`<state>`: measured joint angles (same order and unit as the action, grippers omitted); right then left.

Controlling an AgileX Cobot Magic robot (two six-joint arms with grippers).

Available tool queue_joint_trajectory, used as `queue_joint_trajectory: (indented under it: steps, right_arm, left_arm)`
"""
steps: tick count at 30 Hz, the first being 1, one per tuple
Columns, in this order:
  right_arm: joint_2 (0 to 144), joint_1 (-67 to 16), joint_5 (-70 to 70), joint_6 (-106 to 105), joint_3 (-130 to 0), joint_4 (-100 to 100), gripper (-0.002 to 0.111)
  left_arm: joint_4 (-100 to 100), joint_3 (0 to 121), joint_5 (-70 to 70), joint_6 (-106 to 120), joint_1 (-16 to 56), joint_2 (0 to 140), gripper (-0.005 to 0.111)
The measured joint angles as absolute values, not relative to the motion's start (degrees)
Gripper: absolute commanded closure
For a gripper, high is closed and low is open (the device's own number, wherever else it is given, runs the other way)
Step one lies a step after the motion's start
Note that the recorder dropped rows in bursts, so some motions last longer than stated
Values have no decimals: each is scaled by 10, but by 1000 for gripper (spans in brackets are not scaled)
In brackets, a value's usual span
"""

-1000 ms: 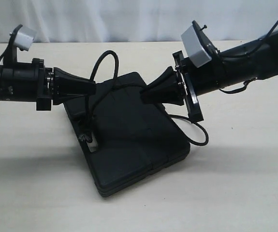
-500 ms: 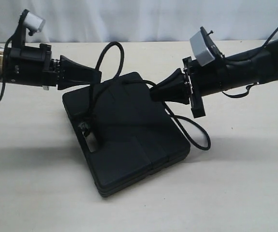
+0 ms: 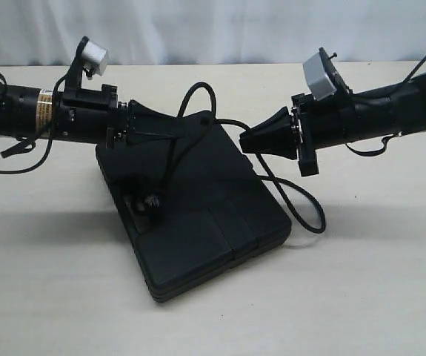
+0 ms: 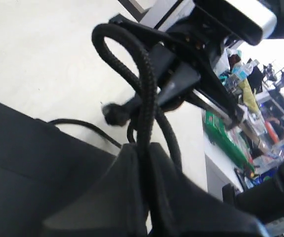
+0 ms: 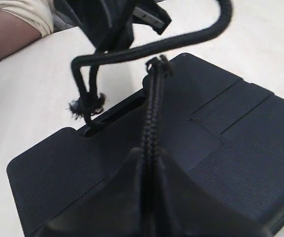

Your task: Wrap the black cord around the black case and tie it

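The black case [image 3: 198, 215] lies flat on the table, its handle slot [image 5: 114, 112] toward the left arm. The black cord [image 3: 201, 93] arches above the case's far edge between both grippers. My left gripper [image 3: 174, 133] is shut on the cord [image 4: 144, 98] above the case's far left corner. From it a strand drops to a frayed tuft [image 3: 152, 201] hanging by the slot. My right gripper [image 3: 244, 141] is shut on the cord [image 5: 154, 113] above the case's far right side. Another loop of cord [image 3: 301, 204] trails off the case's right edge onto the table.
The pale table [image 3: 361, 297] surrounds the case. A white curtain [image 3: 213, 30] closes the back. A person's arm [image 5: 8, 24] shows at the table's edge in the right wrist view. Cluttered shelves [image 4: 240, 138] stand beyond the table.
My left gripper has moved right over the case's far corner, carrying the cord. My right gripper has pulled back to the right. The tuft swung to the right.
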<state>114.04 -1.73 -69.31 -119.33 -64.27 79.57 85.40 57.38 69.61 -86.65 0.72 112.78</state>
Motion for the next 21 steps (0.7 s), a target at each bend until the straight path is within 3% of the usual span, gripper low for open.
queue_joint_trajectory:
  steps: [21]
  right_arm:
    - [1142,-17,-694,-1164,-643,854,104]
  left_arm:
    - [763,608,696,-1080,7,1176,107]
